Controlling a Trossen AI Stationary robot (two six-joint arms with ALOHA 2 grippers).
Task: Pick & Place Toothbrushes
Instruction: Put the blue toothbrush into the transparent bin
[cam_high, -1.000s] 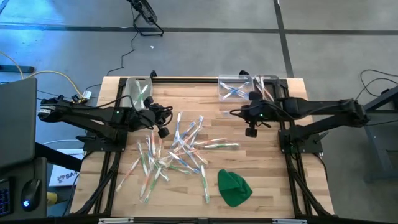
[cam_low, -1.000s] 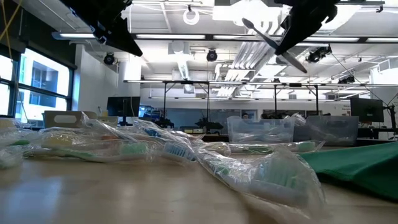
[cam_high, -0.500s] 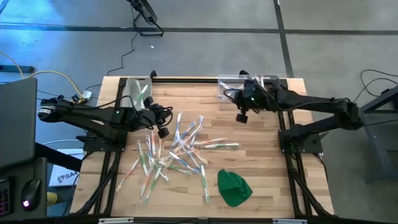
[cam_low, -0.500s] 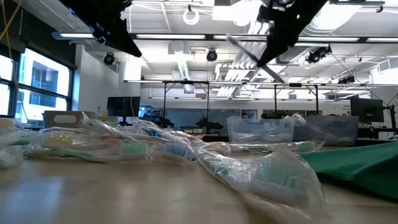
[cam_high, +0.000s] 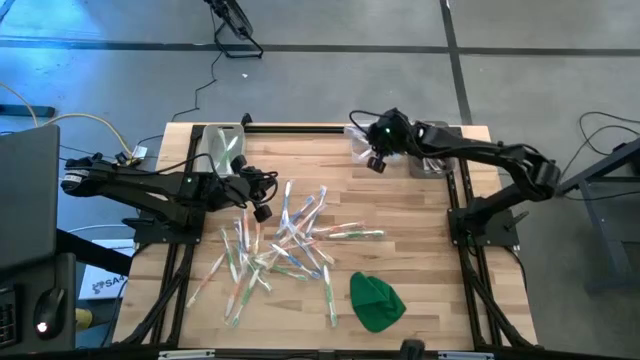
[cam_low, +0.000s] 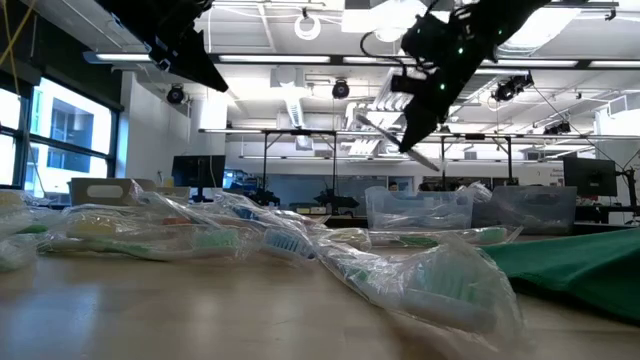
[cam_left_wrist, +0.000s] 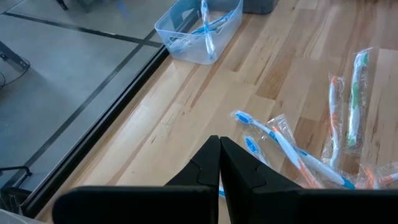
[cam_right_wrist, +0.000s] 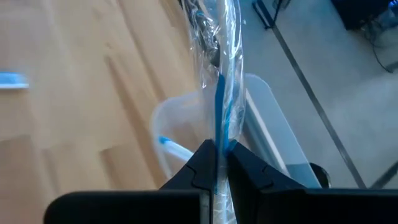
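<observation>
Several wrapped toothbrushes (cam_high: 290, 245) lie in a loose heap mid-table, close up in the low view as toothbrushes (cam_low: 270, 240). My right gripper (cam_high: 374, 163) hangs above the far clear bin (cam_high: 372, 140), shut on one blue wrapped toothbrush (cam_right_wrist: 224, 68). That bin (cam_left_wrist: 199, 31) holds blue toothbrushes. My left gripper (cam_high: 262, 210) is shut and empty, hovering by the heap's left side, with a few toothbrushes (cam_left_wrist: 311, 155) ahead of it. My right gripper (cam_right_wrist: 216, 148) pinches the blue toothbrush's wrapped shaft (cam_right_wrist: 219, 134) between its two fingers. The toothbrush runs on past the fingertips, crosswise to them. It is lifted clear and slants downward over the bin (cam_right_wrist: 180, 124), seen as a tilted toothbrush (cam_low: 395, 140) in the low view.
A second clear bin (cam_high: 430, 135) sits right of the first one at the far edge, and another bin (cam_high: 222, 145) holding green items stands far left. A green cloth lump (cam_high: 377, 300) lies near the front right. Bare wood lies between heap and bins.
My right gripper has carried the blue toothbrush toward the far edge and leftward, ending over the clear bin. It has stayed shut on the toothbrush, which sits lower in the low view. The left arm and the heap have kept still.
</observation>
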